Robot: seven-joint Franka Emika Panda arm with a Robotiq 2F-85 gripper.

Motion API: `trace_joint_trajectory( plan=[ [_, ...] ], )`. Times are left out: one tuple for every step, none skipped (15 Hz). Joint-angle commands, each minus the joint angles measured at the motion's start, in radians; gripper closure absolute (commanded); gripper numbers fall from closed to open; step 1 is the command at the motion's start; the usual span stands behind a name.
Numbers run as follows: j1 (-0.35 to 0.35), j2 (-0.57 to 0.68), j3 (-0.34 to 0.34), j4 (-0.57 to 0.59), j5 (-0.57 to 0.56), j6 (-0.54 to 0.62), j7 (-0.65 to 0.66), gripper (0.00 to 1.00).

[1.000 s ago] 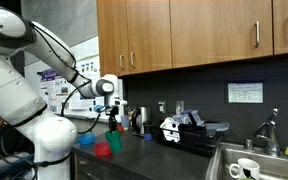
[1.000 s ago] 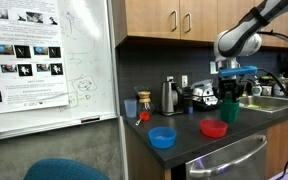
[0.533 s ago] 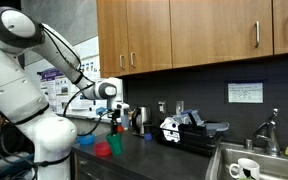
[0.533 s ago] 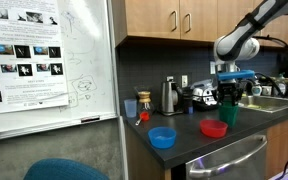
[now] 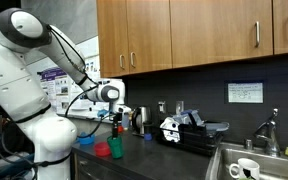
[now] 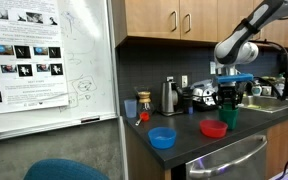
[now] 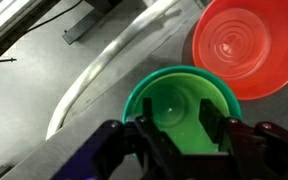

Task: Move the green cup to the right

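Note:
The green cup [image 7: 182,105] stands upright on the dark counter, next to the flat red bowl [image 7: 246,45]. It shows in both exterior views [image 5: 116,146] [image 6: 229,116]. My gripper [image 7: 180,132] hangs straight over the cup's mouth, also visible from outside [image 5: 114,124] [image 6: 228,99]. Its two fingers are apart and both lie within the rim's outline, with the cup's inside visible between them. Neither finger clearly clamps the wall. The cup's near rim is hidden behind the gripper body.
A blue dish [image 6: 162,137] lies on the counter beyond the red bowl [image 6: 213,128]. A kettle [image 6: 170,97], an orange cup [image 6: 144,101] and appliances stand along the back wall. A sink [image 5: 252,165] with a white mug lies further along the counter.
The gripper has sunk slightly and drifted a little sideways over the green cup. The bowls have not moved.

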Motion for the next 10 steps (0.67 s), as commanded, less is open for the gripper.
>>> trace_joint_trajectory(
  plan=[
    [-0.005,0.01,-0.016,0.001,0.028,0.011,0.006,0.49],
    [-0.005,0.009,-0.02,0.001,0.032,0.012,0.005,0.56],
    [-0.005,0.007,-0.022,0.001,0.034,0.012,0.007,0.71],
    [-0.006,0.001,-0.023,0.002,0.035,0.01,0.008,0.75],
    [-0.006,-0.001,-0.024,0.002,0.035,0.011,0.009,0.81],
    [-0.008,-0.009,-0.023,0.003,0.032,0.005,0.013,0.87],
    [-0.009,-0.015,-0.023,0.004,0.03,0.003,0.017,0.97],
    [-0.009,-0.024,-0.022,0.006,0.029,0.0,0.021,1.0],
    [-0.009,-0.035,-0.019,0.007,0.026,-0.002,0.026,1.0],
    [-0.006,-0.064,-0.012,0.002,0.023,-0.009,0.034,1.0]
  ],
)
